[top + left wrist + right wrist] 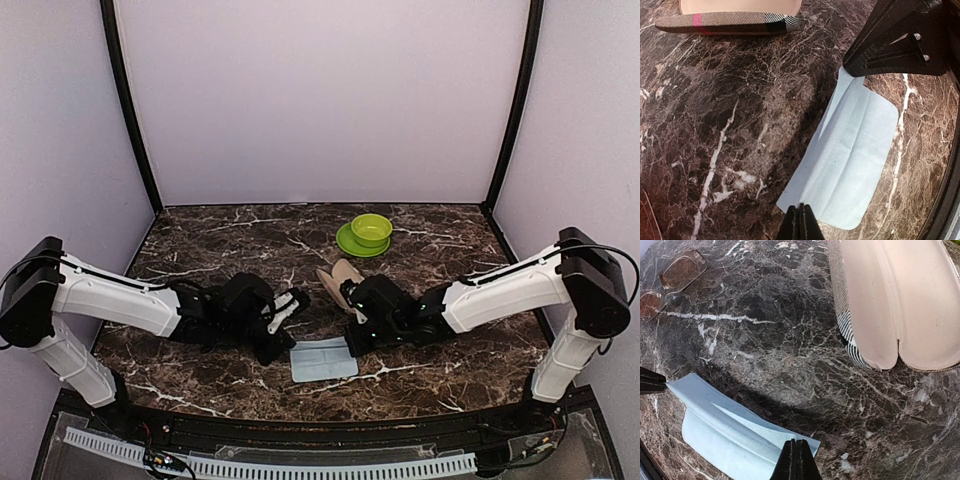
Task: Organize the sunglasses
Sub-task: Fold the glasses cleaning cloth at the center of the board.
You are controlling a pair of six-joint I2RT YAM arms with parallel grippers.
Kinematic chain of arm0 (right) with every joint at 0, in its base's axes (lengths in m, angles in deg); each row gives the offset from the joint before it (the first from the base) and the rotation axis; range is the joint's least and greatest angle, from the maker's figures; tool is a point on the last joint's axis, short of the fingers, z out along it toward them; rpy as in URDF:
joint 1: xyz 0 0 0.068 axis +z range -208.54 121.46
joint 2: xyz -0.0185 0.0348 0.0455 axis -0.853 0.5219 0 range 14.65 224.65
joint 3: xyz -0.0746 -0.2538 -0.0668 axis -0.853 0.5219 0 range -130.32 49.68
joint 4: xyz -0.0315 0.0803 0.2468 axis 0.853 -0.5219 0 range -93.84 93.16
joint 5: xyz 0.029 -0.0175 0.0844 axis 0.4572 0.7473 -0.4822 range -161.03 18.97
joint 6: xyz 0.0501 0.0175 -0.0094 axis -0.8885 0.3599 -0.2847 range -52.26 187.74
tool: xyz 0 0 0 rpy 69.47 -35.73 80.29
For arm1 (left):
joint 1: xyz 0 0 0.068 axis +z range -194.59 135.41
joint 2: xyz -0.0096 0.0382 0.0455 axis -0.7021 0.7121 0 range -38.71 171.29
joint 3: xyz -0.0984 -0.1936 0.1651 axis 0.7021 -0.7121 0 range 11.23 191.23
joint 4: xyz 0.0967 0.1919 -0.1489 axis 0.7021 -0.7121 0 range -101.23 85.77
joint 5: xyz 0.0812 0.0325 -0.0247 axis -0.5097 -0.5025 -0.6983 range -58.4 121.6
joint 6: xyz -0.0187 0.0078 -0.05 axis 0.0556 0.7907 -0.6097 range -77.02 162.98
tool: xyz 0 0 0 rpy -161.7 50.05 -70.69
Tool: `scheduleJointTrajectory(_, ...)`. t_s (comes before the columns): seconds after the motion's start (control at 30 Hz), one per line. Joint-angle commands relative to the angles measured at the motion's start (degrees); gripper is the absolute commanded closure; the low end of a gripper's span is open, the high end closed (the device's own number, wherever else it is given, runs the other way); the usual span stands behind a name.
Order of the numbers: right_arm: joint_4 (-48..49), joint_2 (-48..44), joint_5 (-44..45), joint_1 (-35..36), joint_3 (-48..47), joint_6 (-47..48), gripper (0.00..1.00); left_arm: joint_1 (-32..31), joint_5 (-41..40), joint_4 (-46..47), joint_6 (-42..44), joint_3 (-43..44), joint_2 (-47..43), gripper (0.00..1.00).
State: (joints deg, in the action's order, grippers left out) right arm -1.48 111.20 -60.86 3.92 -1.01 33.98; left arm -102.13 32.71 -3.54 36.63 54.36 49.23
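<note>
Both arms share one build. The left arm [110,298] has glossy white tubular links, a blocky black housing at its outer joint and black joints toward the wrist. The right arm [500,295] mirrors it. A thin black cable [618,262] loops over the right arm's black housing. The left tool [801,222] ends in two slim matte-black fingers, tapered to a wedge, and the right tool [796,460] looks alike. Two small silver screws [916,36] sit in the right tool's angular black body.
</note>
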Motion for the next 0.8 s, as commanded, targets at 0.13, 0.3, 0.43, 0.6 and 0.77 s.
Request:
scheduleJointTrajectory(0.13, 0.91, -1.22, 0.29, 0.77, 1.77, -1.46, 1.00, -0.87, 3.13, 1.09, -0.37, -2.00, -0.83, 1.00)
scheduleJointTrajectory(0.3, 0.79, -1.28, 0.39, 1.32, 2.64, -1.79, 1.00, -2.44, 2.76, 0.59, -0.76, -1.91, 0.82, 1.00)
scheduleJointTrajectory(0.43, 0.61, -1.37, 0.21, 1.97, 2.91, -2.20, 1.00, -3.81, 2.29, -0.16, -1.30, -1.75, 1.58, 1.00)
scheduleJointTrajectory(0.6, -0.47, -1.39, 0.34, 3.13, 3.15, -3.05, 1.00, -4.78, 1.23, -0.88, -2.04, -2.12, 1.85, 1.00)
scheduleJointTrajectory(0.77, -0.80, -1.83, 0.39, 4.27, 3.96, -4.47, 1.00, -4.95, 0.40, -0.96, -2.48, -2.93, 1.62, 1.00)
